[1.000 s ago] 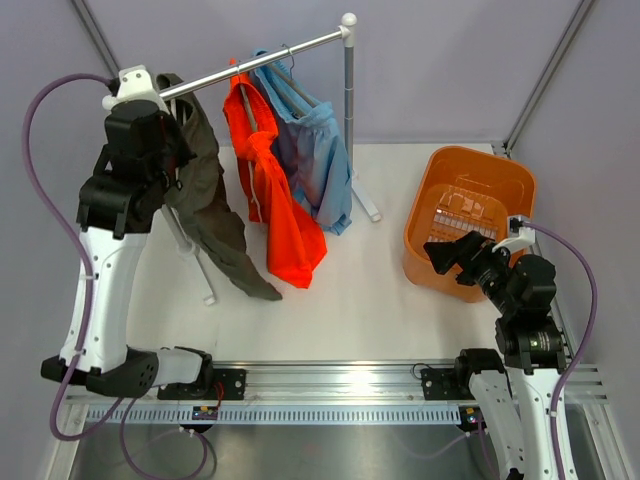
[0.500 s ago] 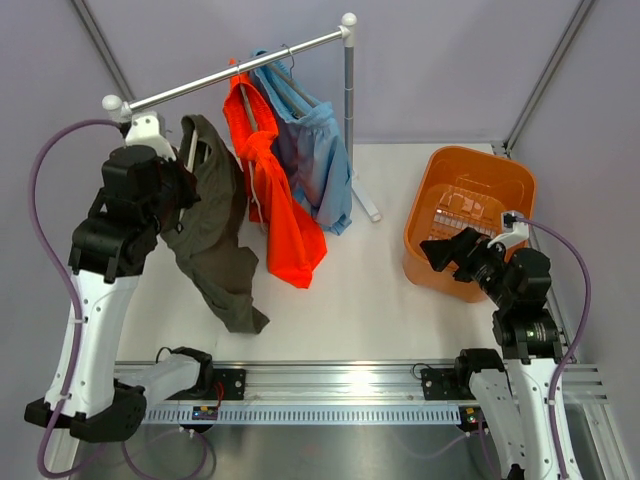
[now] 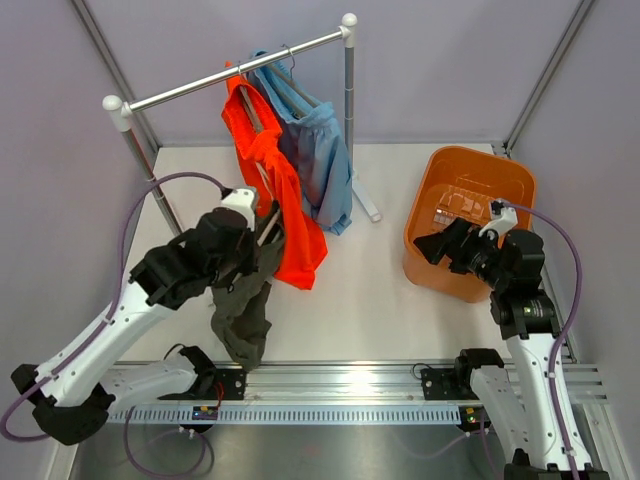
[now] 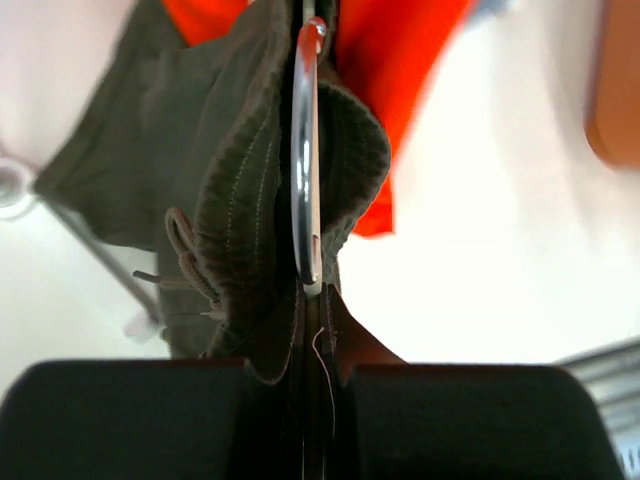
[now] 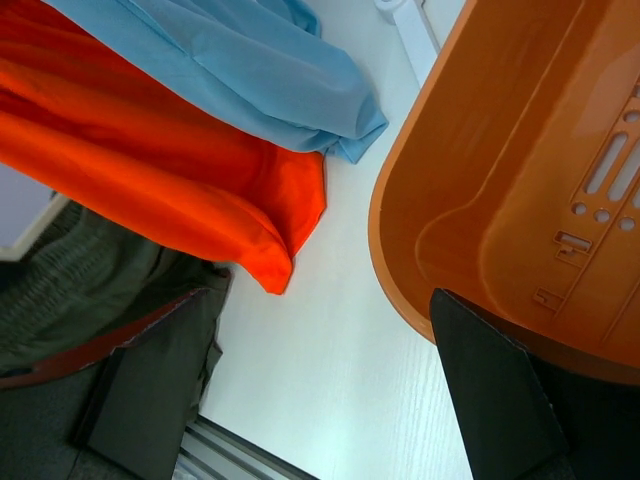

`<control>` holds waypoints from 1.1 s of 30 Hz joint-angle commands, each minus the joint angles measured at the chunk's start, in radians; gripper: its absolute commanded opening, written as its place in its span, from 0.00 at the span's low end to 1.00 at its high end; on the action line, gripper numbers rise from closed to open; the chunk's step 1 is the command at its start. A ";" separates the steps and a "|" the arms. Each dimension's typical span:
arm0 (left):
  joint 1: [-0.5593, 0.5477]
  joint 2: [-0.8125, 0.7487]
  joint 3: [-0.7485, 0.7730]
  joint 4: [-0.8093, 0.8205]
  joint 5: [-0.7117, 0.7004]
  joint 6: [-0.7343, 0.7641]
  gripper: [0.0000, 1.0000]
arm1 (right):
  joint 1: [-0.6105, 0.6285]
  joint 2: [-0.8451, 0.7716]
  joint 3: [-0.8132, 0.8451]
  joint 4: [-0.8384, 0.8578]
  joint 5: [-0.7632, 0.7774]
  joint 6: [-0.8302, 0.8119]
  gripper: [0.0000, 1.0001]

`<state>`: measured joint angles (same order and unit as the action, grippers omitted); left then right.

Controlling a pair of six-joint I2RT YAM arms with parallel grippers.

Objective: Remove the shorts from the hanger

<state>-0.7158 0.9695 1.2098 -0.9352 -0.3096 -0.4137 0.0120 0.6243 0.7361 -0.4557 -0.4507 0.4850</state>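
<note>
- The white table [image 3: 370, 290] lies under both grippers.
- The clothes rail [image 3: 230, 82] stands well beyond the left gripper [image 3: 263, 226], on the far side of it. It is further still from the right gripper [image 3: 436, 247].
- The orange basket [image 3: 478, 152] sits directly at the right gripper. In the right wrist view its curved wall [image 5: 520, 180] fills the space just ahead of one finger.
- The bright orange shorts [image 3: 290, 225] hang from the rail, and their lower end is just beside the left gripper, on its right. From the top view I cannot tell whether they touch it.
- The light blue shorts [image 3: 320, 170] hang on the rail behind the orange pair, beyond the left gripper and to its right.
- The olive-green shorts [image 3: 240, 315] are away from the rail. They droop from the left gripper toward the near table edge, bunched at the top.
- The left gripper [image 4: 312, 400] has its jaws pressed together, with the ribbed olive waistband [image 4: 240, 200] gathered between the fingers.
- The right gripper [image 5: 320, 400] has its jaws spread wide and holds nothing; bare table shows between its fingers.
- The metal hanger hook [image 4: 305, 150] rises straight ahead of the left fingertips, wrapped by olive cloth. Whether the wire itself is pinched cannot be told.
</note>
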 commanded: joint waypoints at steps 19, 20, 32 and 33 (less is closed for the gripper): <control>-0.639 0.287 0.304 -0.045 -0.298 -0.016 0.00 | 0.311 0.207 0.261 -0.052 0.184 -0.048 0.99; -0.625 0.300 0.321 -0.056 -0.319 -0.010 0.00 | 0.339 0.212 0.263 -0.054 0.194 -0.045 0.98; -0.556 0.385 0.372 0.027 -0.229 0.076 0.00 | 0.486 0.278 0.263 -0.025 0.284 -0.008 0.94; -0.556 0.388 0.373 0.027 -0.229 0.081 0.00 | 0.494 0.290 0.263 -0.009 0.284 -0.002 0.94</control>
<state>-1.2758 1.3563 1.5242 -0.9913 -0.5316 -0.3641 0.4808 0.8940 0.9611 -0.5190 -0.2085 0.4580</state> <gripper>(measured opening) 0.050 0.944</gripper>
